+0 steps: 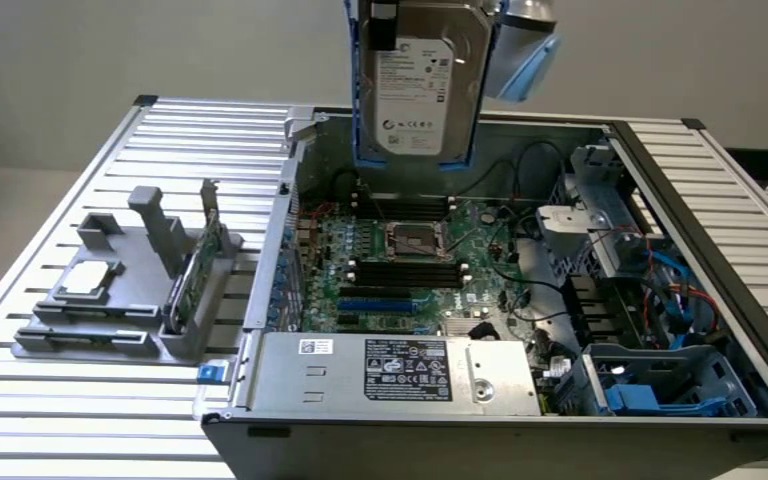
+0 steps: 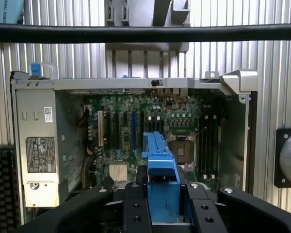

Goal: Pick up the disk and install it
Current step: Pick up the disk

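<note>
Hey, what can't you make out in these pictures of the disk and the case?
Exterior view: the disk is cut off at its top by the picture's edge; its label print is too small.
Wrist view: the gripper covers the disk's faces; a black cable hides a strip of the table.

The exterior camera looks down from well above onto the computer case [image 1: 357, 440] beneath my gripper [image 2: 164, 206]; my wrist camera peers past it, nearer, sharing the motherboard [image 1: 478, 245].

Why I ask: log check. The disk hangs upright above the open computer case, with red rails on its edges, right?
No: the exterior view shows blue rails, not red. The disk does hang upright above the open computer case.
</note>
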`<state>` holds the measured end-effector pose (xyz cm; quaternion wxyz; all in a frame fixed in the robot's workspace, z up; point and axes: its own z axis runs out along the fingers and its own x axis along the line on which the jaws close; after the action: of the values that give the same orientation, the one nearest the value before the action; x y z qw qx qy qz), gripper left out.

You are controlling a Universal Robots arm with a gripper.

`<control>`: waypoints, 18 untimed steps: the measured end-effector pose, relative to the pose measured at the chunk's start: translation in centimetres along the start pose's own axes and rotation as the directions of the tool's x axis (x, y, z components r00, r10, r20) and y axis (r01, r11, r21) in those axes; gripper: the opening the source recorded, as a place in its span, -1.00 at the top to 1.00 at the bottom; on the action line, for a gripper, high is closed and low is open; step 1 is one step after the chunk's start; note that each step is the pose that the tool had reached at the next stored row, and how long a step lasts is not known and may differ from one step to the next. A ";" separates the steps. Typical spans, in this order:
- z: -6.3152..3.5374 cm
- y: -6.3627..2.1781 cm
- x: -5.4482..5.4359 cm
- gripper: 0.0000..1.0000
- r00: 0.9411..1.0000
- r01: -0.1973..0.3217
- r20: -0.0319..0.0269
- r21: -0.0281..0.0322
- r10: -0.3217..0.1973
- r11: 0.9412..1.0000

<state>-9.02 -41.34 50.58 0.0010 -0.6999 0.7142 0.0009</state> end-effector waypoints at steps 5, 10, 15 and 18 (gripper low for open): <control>0.24 -1.53 0.9 0.35 1.000 0.000 0.001 0.013 0.000 1.000; 0.62 -3.69 1.4 0.35 1.000 0.000 0.001 0.015 0.000 1.000; 1.03 -5.88 2.0 0.35 1.000 0.000 0.001 0.016 0.000 1.000; 1.13 -7.06 2.5 0.35 1.000 0.000 0.001 0.016 0.000 1.000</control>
<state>-2.01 -44.00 49.44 0.0070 -0.6999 0.7142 -0.0044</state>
